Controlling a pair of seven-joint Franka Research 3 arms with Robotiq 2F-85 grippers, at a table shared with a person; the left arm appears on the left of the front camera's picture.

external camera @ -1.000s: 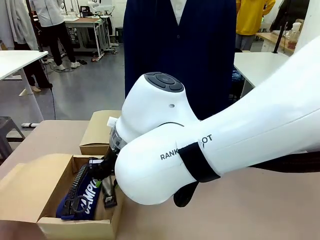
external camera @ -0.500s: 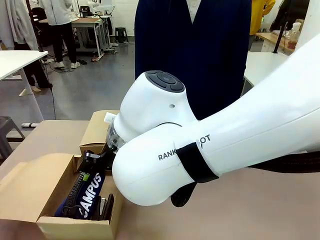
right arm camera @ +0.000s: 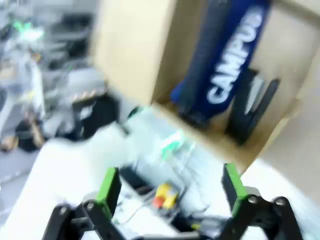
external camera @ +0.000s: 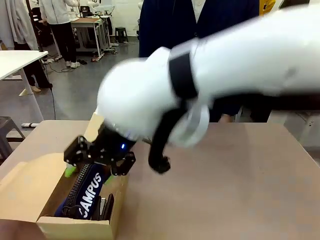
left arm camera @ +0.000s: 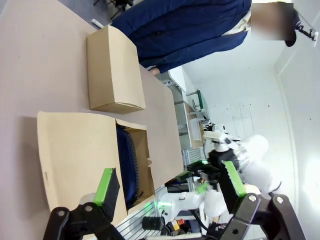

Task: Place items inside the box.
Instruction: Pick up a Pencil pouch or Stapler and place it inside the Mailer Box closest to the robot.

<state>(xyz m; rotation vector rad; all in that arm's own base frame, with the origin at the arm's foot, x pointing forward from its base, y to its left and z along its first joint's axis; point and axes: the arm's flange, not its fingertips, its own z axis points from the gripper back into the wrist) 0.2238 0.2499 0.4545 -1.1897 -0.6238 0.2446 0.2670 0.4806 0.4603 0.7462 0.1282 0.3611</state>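
As box [external camera: 22, 192] gapes, one pouch [external camera: 88, 192], one stapler [external camera: 106, 206]

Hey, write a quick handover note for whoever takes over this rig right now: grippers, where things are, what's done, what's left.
Right gripper: open, empty, above the open box.
Left gripper: open, empty, off to the side of that box.
Done: navy CAMPUS pouch lies in the box, with a black stapler beside it.
A closed box stands behind the open one, and the person is at the far side.
Left: any items not yet boxed. The flaps are open.
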